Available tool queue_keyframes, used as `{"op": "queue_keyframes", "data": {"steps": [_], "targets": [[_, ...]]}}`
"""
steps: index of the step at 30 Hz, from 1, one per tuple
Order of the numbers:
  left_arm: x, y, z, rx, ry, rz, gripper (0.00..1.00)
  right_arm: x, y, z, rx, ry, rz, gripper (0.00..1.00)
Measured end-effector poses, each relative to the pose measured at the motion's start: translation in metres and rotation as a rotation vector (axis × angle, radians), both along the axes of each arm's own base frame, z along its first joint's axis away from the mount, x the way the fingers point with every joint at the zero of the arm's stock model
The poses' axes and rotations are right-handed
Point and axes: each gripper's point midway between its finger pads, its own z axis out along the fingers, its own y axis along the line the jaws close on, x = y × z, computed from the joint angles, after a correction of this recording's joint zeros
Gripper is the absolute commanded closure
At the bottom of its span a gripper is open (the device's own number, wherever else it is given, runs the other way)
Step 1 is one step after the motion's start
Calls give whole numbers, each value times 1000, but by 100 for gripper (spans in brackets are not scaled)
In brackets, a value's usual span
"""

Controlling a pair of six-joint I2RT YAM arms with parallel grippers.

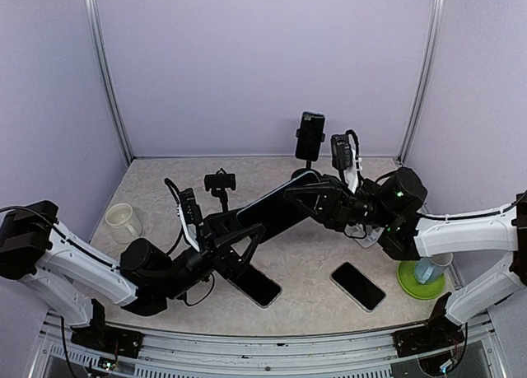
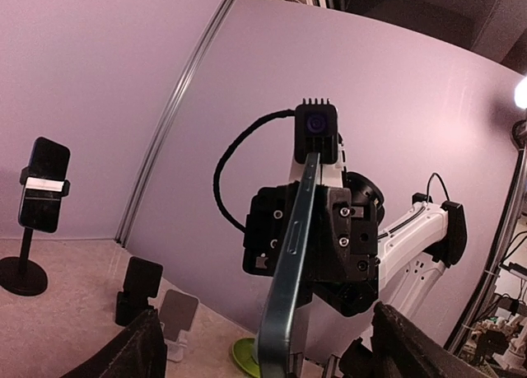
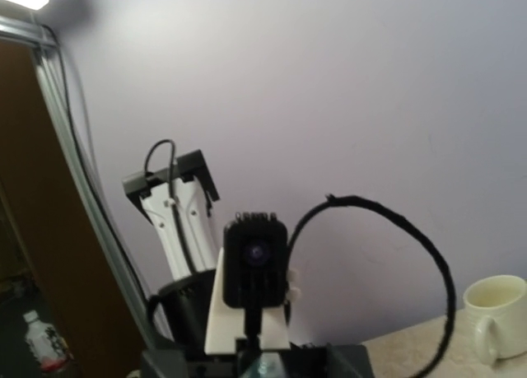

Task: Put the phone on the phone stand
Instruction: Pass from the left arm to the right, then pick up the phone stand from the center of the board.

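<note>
A dark phone (image 1: 272, 209) hangs in the air above the table's middle, between both arms. In the left wrist view it is edge-on (image 2: 292, 254). My right gripper (image 1: 303, 193) is shut on its far end; its fingers (image 2: 350, 230) clamp both faces. My left gripper (image 1: 239, 242) is open around the near end; its fingers (image 2: 140, 349) stand wide apart on either side without touching it. A small black phone stand (image 1: 220, 183) sits empty behind the left arm. In the right wrist view the left wrist's camera (image 3: 255, 259) shows; its own fingers are hidden.
A tall stand at the back holds another phone (image 1: 310, 135). Two more phones lie flat on the table (image 1: 357, 285) (image 1: 257, 286). A cream mug (image 1: 123, 221) stands at the left, a green plate (image 1: 408, 283) with a blue cup at the right. A white stand (image 2: 177, 316) sits near the plate.
</note>
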Motion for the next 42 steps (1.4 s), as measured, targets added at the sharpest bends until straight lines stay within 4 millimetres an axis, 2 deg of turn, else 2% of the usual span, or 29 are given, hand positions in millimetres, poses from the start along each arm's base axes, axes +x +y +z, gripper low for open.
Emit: {"op": "queue_keyframes", "data": {"steps": [6,12,19,24,28,31,36,40,42], "targets": [[-1,18,6,7,8,25,5,7,-3,8,-51,-40,-67,100],[4,35,-2,53,44,76,3,17,-3,3,-127,-57,-139,100],[10,50,-1,91,65,144,1,33,-1,-3,-231,-61,-225,100],[19,70,-3,113,90,213,1,41,5,8,-303,-100,-242,100],[35,89,-9,151,123,293,1,43,10,19,-339,-142,-237,100],[50,105,-15,180,152,359,1,46,13,19,-378,-153,-234,100],[75,125,-32,273,196,445,1,55,22,6,-480,-145,-226,100],[93,133,-41,352,226,475,2,64,28,-7,-560,-133,-226,100],[103,139,-42,384,241,487,5,66,28,-12,-590,-129,-229,100]]}}
